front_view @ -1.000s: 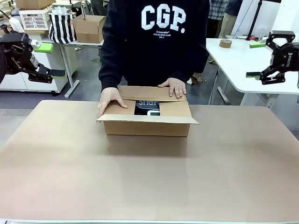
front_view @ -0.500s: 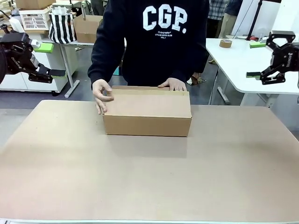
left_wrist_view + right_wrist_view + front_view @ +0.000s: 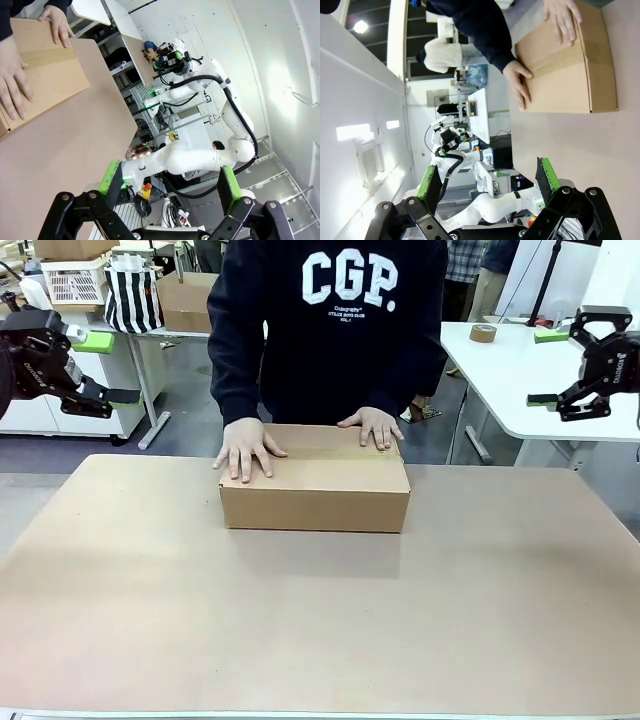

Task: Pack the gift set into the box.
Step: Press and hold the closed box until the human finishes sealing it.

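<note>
The box (image 3: 315,495) sits on the far middle of the table with its top flaps folded shut. A person presses both hands (image 3: 245,450) flat on its lid. The gift set is hidden inside. The box also appears in the left wrist view (image 3: 45,80) and in the right wrist view (image 3: 570,75), with the hands on it. My left gripper (image 3: 95,370) hangs open high at the far left, off the table. My right gripper (image 3: 560,390) hangs open high at the far right. Both are empty, and their green pads (image 3: 110,177) (image 3: 545,177) stand wide apart.
The brown table top (image 3: 320,630) stretches wide in front of the box. A white table (image 3: 510,370) with a tape roll (image 3: 483,333) stands at the back right. Behind on the left are a small carton (image 3: 190,300) and a striped bag (image 3: 132,298).
The person folded the box's flaps shut over the black package, then laid the left-side hand flat on the lid. Neither arm has moved.
</note>
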Robot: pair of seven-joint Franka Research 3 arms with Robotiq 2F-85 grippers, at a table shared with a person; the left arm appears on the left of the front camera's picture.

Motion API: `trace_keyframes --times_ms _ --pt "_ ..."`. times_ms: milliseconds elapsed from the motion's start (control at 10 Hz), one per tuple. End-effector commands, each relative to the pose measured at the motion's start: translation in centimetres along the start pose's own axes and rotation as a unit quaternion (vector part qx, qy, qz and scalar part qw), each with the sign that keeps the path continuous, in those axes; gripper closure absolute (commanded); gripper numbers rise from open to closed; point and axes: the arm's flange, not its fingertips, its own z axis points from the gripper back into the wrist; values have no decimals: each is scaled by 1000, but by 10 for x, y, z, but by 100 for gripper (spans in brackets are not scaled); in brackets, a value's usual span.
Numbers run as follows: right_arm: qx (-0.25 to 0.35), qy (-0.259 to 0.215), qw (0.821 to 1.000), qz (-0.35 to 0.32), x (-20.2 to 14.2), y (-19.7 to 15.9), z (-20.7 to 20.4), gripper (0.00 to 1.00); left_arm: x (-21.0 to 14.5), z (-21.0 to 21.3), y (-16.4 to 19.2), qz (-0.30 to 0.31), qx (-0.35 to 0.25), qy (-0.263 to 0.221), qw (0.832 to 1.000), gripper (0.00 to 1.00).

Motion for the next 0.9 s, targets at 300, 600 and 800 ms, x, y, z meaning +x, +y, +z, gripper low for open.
trace_keyframes --times_ms 300,600,800 --pt "-2 -2 1000 6 0 1 0 0 1 0 -2 0 -10 -7 1000 0" --pt "-2 -2 1000 6 0 1 0 0 1 0 -2 0 -10 -7 1000 0" --pt "-2 -2 1000 6 0 1 0 0 1 0 -2 0 -10 -7 1000 0"
